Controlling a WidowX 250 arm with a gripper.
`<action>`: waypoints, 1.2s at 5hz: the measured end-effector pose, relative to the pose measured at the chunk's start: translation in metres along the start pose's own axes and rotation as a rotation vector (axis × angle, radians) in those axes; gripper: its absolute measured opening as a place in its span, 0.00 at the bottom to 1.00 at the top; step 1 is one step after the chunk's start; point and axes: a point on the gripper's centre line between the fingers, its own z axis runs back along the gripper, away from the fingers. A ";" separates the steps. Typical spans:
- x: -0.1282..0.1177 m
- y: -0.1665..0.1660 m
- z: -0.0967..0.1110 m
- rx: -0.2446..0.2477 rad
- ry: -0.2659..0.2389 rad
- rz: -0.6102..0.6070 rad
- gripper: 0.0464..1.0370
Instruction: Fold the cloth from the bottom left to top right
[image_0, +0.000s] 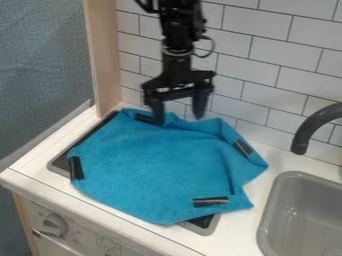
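Observation:
The blue cloth (160, 165) lies spread over the dark stove top on the counter, with black strips near its corners. Its upper right edge is rumpled, and the right side has a raised fold. Over the cloth's back edge hangs the black gripper (179, 112), its two fingers apart and pointing down with nothing between them. The left fingertip is close to the black strip at the cloth's upper left; whether it touches the cloth I cannot tell.
A grey sink (304, 215) is set in the counter at the right, below a dark curved faucet (317, 125). The white tiled wall (257, 75) rises behind. A wooden post (103, 60) stands at the back left, and a knob (55, 225) is on the front panel.

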 end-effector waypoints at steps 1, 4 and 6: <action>0.010 0.048 -0.003 0.061 -0.020 0.047 0.96; 0.020 0.141 -0.019 0.109 -0.060 0.100 0.96; 0.024 0.156 -0.045 0.138 -0.033 0.058 0.96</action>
